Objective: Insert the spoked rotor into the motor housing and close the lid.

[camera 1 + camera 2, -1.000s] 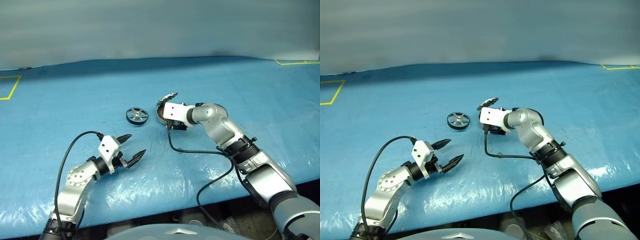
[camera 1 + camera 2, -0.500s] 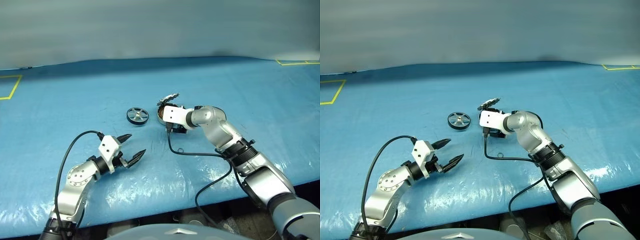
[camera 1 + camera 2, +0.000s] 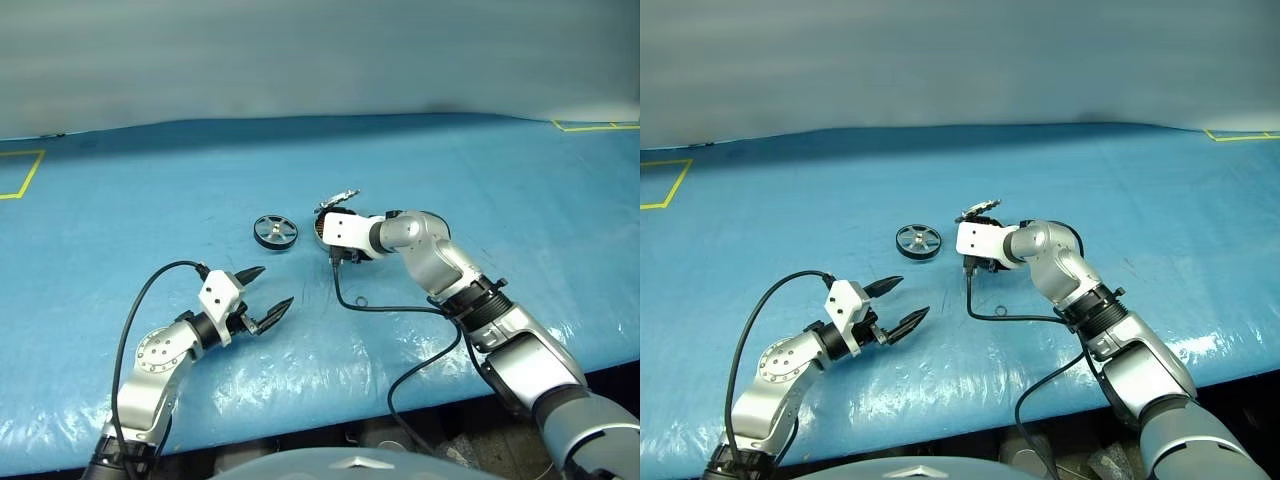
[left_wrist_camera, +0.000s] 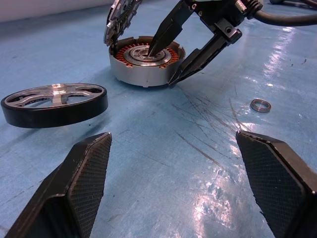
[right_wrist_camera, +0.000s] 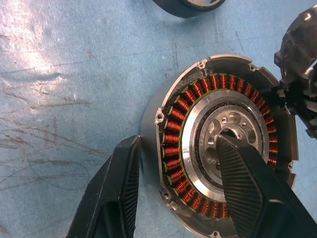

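I have the right tool (image 4: 163, 67) down at the motor housing (image 5: 225, 148), its two fingers straddling the near wall: one finger (image 5: 247, 193) sits over the central silver hub inside the ring of copper windings, the other (image 5: 111, 193) stands outside the silver rim on the blue surface (image 3: 150, 180). The jaws are parted but stopped by the wall between them, so I read this tool as clamped, holding the housing. The lid (image 4: 119, 20) stands tilted up on the housing's far edge, beyond the right tool, its toothed face partly showing. The spoked rotor (image 3: 274, 231) lies flat on the surface just beside the housing, apart from it, on the side toward my left arm. My left tool (image 3: 261, 296) is well back from all three parts, fingers spread wide and empty, pointing toward the rotor and housing. A small metal ring (image 4: 260, 105) lies on the surface near the right tool, on the side away from the rotor.
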Motion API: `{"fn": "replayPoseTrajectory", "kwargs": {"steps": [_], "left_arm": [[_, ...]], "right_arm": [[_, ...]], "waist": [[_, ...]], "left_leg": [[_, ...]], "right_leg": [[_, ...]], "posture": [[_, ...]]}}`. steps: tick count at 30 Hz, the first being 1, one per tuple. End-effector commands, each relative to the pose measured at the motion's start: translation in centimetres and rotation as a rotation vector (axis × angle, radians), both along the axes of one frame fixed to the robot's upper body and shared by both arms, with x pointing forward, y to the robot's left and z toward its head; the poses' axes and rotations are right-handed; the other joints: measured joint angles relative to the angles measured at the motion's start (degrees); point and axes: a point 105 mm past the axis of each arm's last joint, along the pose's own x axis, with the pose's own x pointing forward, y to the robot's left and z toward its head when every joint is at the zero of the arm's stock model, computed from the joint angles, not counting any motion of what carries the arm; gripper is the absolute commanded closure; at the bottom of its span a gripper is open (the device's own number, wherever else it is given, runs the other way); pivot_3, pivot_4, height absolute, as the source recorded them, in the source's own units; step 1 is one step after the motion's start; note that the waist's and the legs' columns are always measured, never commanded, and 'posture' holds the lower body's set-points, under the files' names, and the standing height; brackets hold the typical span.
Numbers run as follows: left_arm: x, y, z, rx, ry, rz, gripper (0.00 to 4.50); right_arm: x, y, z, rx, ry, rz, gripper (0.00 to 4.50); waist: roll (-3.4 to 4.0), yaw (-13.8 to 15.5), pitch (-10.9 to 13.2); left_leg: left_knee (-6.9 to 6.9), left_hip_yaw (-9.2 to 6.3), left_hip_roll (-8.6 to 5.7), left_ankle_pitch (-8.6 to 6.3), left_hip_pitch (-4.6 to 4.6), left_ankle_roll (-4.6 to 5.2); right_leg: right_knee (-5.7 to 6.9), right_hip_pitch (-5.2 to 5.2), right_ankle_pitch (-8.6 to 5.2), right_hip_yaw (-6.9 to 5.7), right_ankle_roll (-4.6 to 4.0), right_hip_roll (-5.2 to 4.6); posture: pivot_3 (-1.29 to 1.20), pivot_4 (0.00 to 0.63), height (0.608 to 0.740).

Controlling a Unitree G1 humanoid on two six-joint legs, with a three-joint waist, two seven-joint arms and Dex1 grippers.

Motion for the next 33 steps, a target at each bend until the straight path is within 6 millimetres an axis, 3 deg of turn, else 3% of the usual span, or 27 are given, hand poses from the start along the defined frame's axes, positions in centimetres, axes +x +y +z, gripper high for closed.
{"fn": "replayPoseTrajectory", "kwargs": {"steps": [1,5,7,10,14,18,23,28,29,33], "left_arm": [[0.0,-0.4,0.7,-0.007,-0.035,-0.018,0.22],[-0.1,-0.4,0.6,0.000,-0.031,-0.021,0.22],[-0.1,-0.3,0.6,-0.002,-0.029,-0.015,0.22],[-0.2,-0.5,0.4,-0.003,-0.021,-0.025,0.22],[-0.2,-0.7,0.3,-0.003,-0.014,-0.038,0.22],[-0.1,-0.8,0.4,-0.002,-0.015,-0.043,0.22],[-0.2,-0.9,0.2,-0.001,-0.008,-0.049,0.22],[-0.2,-1.0,0.2,0.001,-0.008,-0.048,0.22],[-0.2,-0.9,0.2,0.001,-0.009,-0.047,0.22],[-0.2,-0.9,0.3,0.003,-0.013,-0.044,0.22]], "right_arm": [[-1.6,1.4,-0.1,0.057,0.092,0.015,2.52],[-3.4,2.3,1.0,0.128,0.159,-0.003,2.52],[-5.6,2.9,1.0,0.152,0.227,0.011,2.52],[-8.5,3.1,-0.1,0.142,0.320,0.006,2.52],[-10.4,3.5,-1.3,0.104,0.365,0.007,2.52],[-10.8,4.2,-2.0,0.121,0.420,-0.061,2.52],[-9.3,3.6,-3.0,0.111,0.419,-0.198,2.52],[-9.2,3.4,-3.3,0.097,0.414,-0.232,2.52],[-9.3,3.6,-3.3,0.101,0.420,-0.227,1.78],[-9.6,4.3,-2.6,0.144,0.445,-0.210,0.51]], "waist": [[0.00,-0.02,0.00],[0.00,-0.05,0.00],[0.01,0.01,0.00],[0.01,0.01,0.00],[-0.01,-0.05,-0.02],[-0.05,-0.11,-0.07],[-0.17,-0.44,-0.22],[-0.22,-0.54,-0.27],[-0.22,-0.53,-0.27],[-0.17,-0.25,-0.28]], "left_leg": [[0.00,0.00,0.00,0.00,0.00,0.00],[-0.02,-0.01,0.02,0.00,0.00,0.00],[-0.04,-0.04,0.03,-0.01,-0.01,0.00],[-0.06,-0.11,0.02,-0.02,-0.02,0.00],[-0.04,-0.15,0.01,-0.02,0.00,0.00],[-0.03,-0.22,0.00,-0.02,0.04,0.00],[-0.03,-0.38,0.03,0.00,0.11,-0.02],[-0.02,-0.50,0.07,0.12,0.22,-0.09],[-0.02,-0.53,0.07,0.15,0.27,-0.10],[-0.02,-0.63,0.05,0.17,0.32,-0.10]], "right_leg": [[0.00,0.00,0.00,0.00,0.00,0.00],[0.00,-0.01,0.00,-0.01,0.00,0.00],[0.00,-0.01,0.00,-0.04,-0.01,0.00],[-0.01,-0.01,-0.01,-0.09,-0.02,-0.04],[-0.02,0.04,-0.06,-0.14,-0.10,-0.07],[0.05,0.05,-0.26,-0.19,-0.44,-0.07],[0.12,0.13,-0.27,-0.33,-0.58,-0.03],[0.13,0.15,-0.17,-0.47,-0.70,-0.03],[0.13,0.10,-0.16,-0.51,-0.71,-0.04],[0.14,0.11,-0.15,-0.57,-0.74,-0.06]], "posture": [[0.00,0.150,0.740],[0.00,0.150,0.740],[0.00,0.150,0.740],[0.00,0.150,0.740],[0.00,0.150,0.740],[0.00,0.150,0.740],[0.00,0.150,0.740],[0.00,0.150,0.740],[0.00,0.150,0.740],[0.00,0.150,0.740]]}}
